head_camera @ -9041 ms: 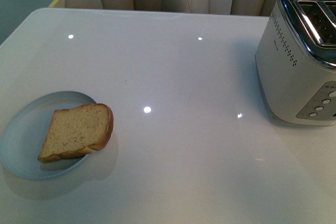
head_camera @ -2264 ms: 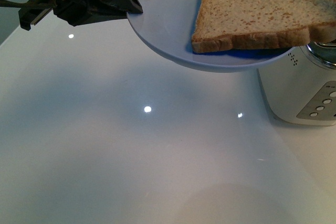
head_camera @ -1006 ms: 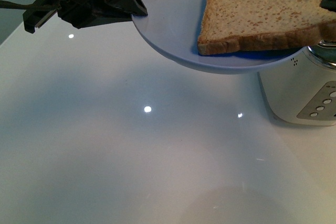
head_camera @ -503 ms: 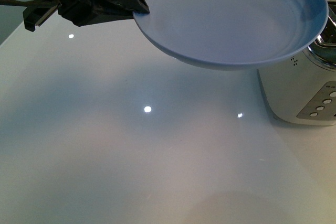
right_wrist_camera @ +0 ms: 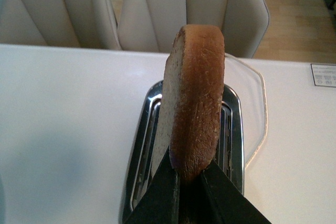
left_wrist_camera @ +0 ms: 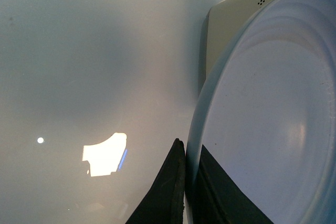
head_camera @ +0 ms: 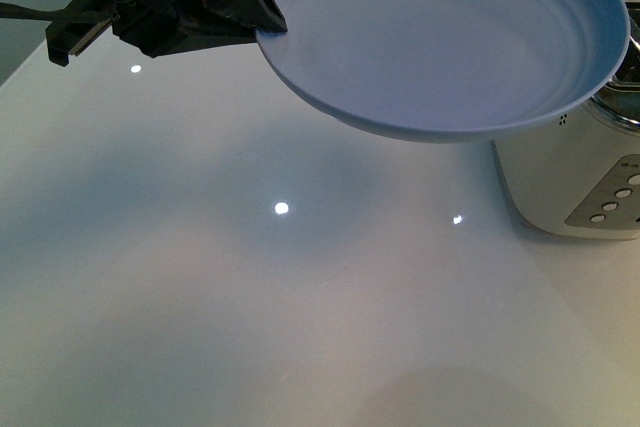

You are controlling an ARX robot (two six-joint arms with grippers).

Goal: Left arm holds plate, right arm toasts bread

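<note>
White table [head_camera: 200, 297]; left gripper [head_camera: 265, 17] clamped on plate [head_camera: 440, 37] rim, plate hiding toaster [head_camera: 560, 177] top; right gripper [right_wrist_camera: 186, 174] pinching bread [right_wrist_camera: 194, 93] over slots [right_wrist_camera: 144, 145]

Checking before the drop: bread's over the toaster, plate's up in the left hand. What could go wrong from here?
1. The bread, pinched by the right hand at one edge only, seems to hang between the toaster's two slots rather than over one; it could land on the metal top.
2. The left hand grips the tilted plate by its rim only, close to the toaster; it could slip or knock it.
</note>
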